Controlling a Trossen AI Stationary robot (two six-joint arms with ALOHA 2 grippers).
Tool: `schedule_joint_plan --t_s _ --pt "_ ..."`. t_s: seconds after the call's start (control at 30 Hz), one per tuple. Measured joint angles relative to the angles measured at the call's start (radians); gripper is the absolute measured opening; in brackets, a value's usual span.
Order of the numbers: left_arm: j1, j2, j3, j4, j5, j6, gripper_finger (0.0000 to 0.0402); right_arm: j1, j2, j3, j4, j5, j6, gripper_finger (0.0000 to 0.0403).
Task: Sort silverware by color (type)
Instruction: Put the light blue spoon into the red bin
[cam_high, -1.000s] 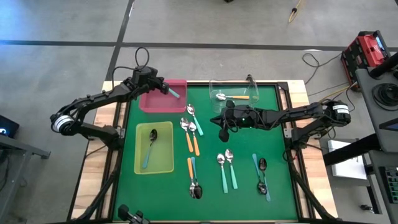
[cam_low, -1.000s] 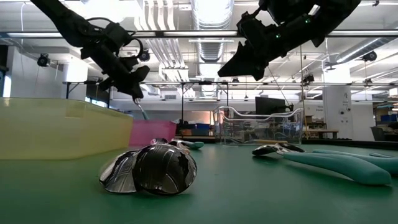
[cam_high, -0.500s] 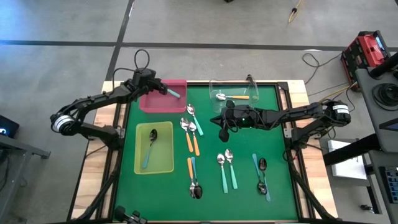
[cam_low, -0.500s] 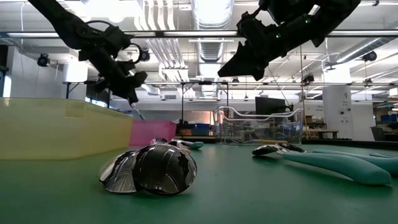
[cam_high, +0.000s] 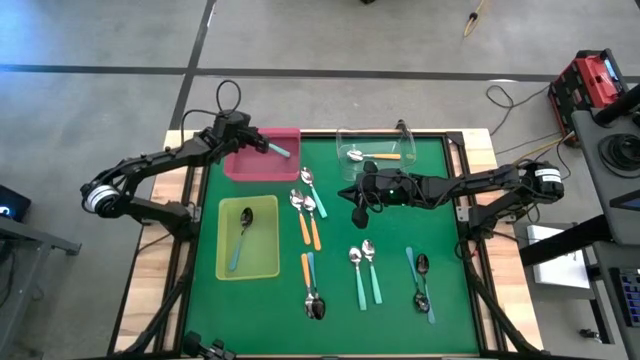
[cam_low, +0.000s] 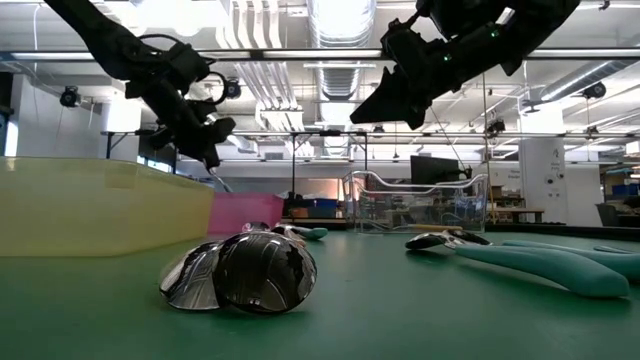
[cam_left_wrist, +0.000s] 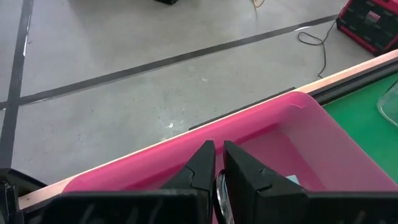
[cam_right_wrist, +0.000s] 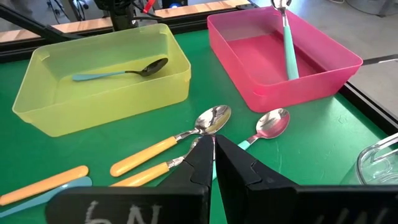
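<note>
My left gripper (cam_high: 250, 138) hangs over the pink tray (cam_high: 240, 168) at the far left, shut on a teal-handled spoon (cam_high: 278, 149). My right gripper (cam_high: 358, 212) is shut on nothing and hovers above mid-table, right of three spoons (cam_high: 308, 205) with orange and teal handles. Several more spoons lie flat on the green mat nearer the front (cam_high: 364, 270). A light blue spoon (cam_high: 240, 240) lies in the yellow-green tray. An orange one (cam_high: 378, 155) lies in the clear tray. My left gripper pinches the teal spoon at its metal bowl end (cam_left_wrist: 220, 186) between the two fingers, coming from above. The spoon slants down from the fingers, its teal handle (cam_right_wrist: 288, 43) reaching into the pink tray. Whether the handle's end touches the tray floor I cannot tell.
The yellow-green tray (cam_high: 225, 270) sits at the near left and the clear tray (cam_high: 345, 140) at the far middle. Wooden borders and a black frame (cam_high: 455, 200) edge the mat. Bare green mat lies on the right side, around (cam_high: 420, 220).
My left gripper has shifted a little toward the table's left edge above the pink tray, still shut on the teal spoon. My right gripper has kept still.
</note>
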Motion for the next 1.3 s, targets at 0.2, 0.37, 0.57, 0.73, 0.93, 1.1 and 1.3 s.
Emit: schedule_joint_plan --t_s 0.2,0.37,0.57,0.73,0.93,1.1,1.3 --pt "0.000 0.000 0.000 0.000 0.000 -0.009 0.0012 0.000 0.000 0.000 0.000 0.000 0.000 0.0009" --pt "0.001 0.000 0.000 0.000 0.000 -0.015 0.0014 0.000 0.000 0.000 0.000 0.000 0.000 0.0009" --pt "0.002 0.000 0.000 0.000 0.000 -0.015 0.0014 0.000 0.000 0.000 0.000 0.000 0.000 0.0009" --pt "0.002 0.000 0.000 0.001 0.000 -0.019 0.0014 0.000 0.000 0.000 0.000 0.000 0.000 0.0009" --pt "0.002 0.000 -0.001 0.001 -0.022 -0.024 0.0015 0.000 0.000 0.000 0.000 0.000 0.000 0.0009" --pt "0.002 0.000 -0.001 0.003 -0.022 -0.022 0.0015 0.000 0.000 0.000 0.000 0.000 0.000 0.0009" --pt "0.002 0.000 0.000 0.004 -0.023 -0.019 0.0024 0.000 0.000 0.000 0.000 0.000 0.000 0.0009"
